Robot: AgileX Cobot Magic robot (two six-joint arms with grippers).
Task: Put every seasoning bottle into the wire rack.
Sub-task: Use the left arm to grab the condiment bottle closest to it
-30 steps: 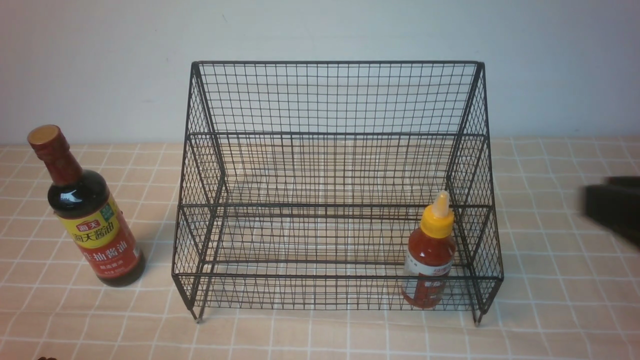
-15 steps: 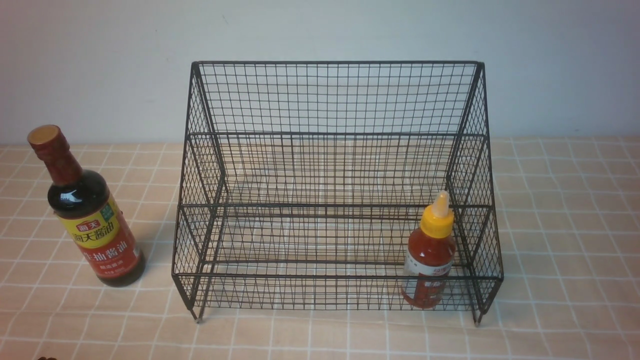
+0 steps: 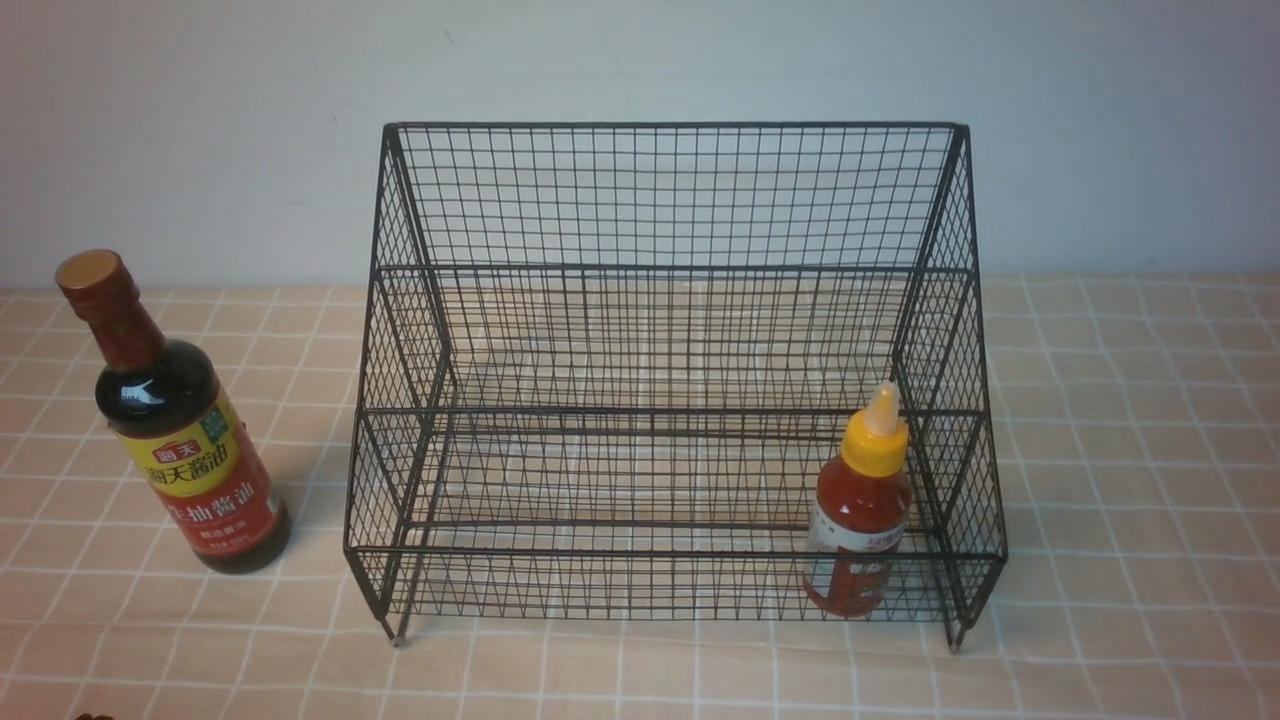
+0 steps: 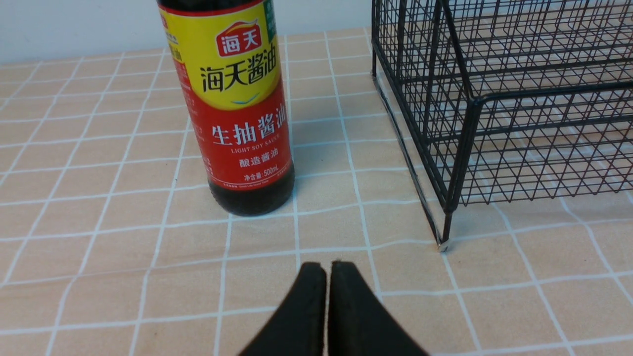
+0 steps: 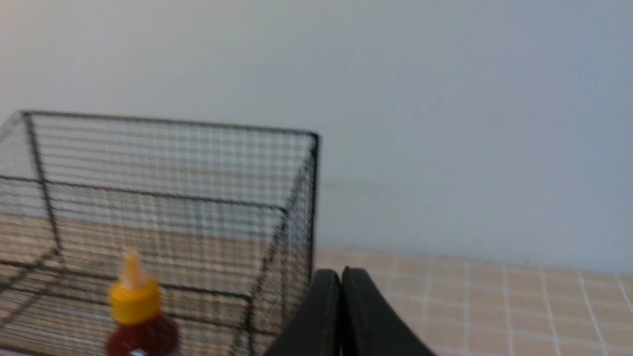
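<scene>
The black wire rack (image 3: 670, 270) stands in the middle of the table. The short red-sauce bottle (image 3: 860, 510) with the yellow nozzle cap stands upright in the rack's lower front tier at its right end; it also shows in the right wrist view (image 5: 136, 311). The tall dark soy-sauce bottle (image 3: 170, 420) stands upright on the table left of the rack. In the left wrist view my left gripper (image 4: 326, 267) is shut and empty, low over the table, short of the soy-sauce bottle (image 4: 232, 104). My right gripper (image 5: 341, 272) is shut and empty, beside the rack's right side (image 5: 296, 198). Neither gripper shows in the front view.
The table has a peach checked cloth (image 3: 1130, 560) with white lines. A plain pale wall (image 3: 200, 130) stands right behind the rack. The rack's front left foot (image 4: 443, 244) rests on the cloth close to the left gripper.
The right arm, seen as a dark shape at the front view's right edge one second ago, has drawn out of that view. The bottles and the rack have not moved.
</scene>
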